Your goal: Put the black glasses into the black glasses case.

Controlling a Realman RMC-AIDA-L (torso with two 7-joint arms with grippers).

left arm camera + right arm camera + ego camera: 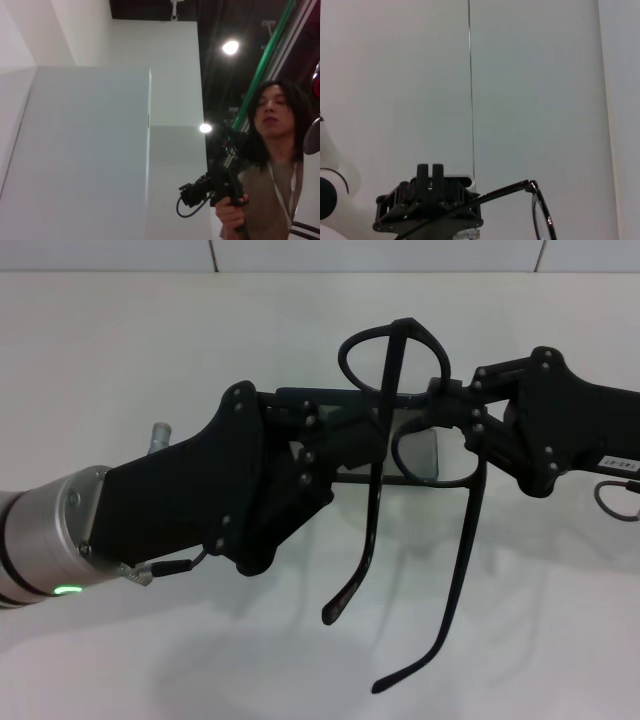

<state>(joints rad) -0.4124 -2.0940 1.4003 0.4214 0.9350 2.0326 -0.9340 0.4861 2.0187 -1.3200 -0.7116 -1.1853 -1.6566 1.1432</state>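
The black glasses (372, 530) hang in the air over the white table (120, 350), lenses away from me and both temple arms spread toward me. My right gripper (455, 410) comes in from the right and is shut on the frame at the bridge. My left gripper (365, 435) comes in from the left and is shut on one temple arm partway along it. In the right wrist view the left gripper (430, 175) shows its two fingers close together beyond the glasses (510, 189). The black glasses case lies on the table behind my grippers, partly hidden.
The table's far edge meets a tiled wall (380, 252) at the back. The left wrist view points upward at walls and a person (272, 150) holding a camera.
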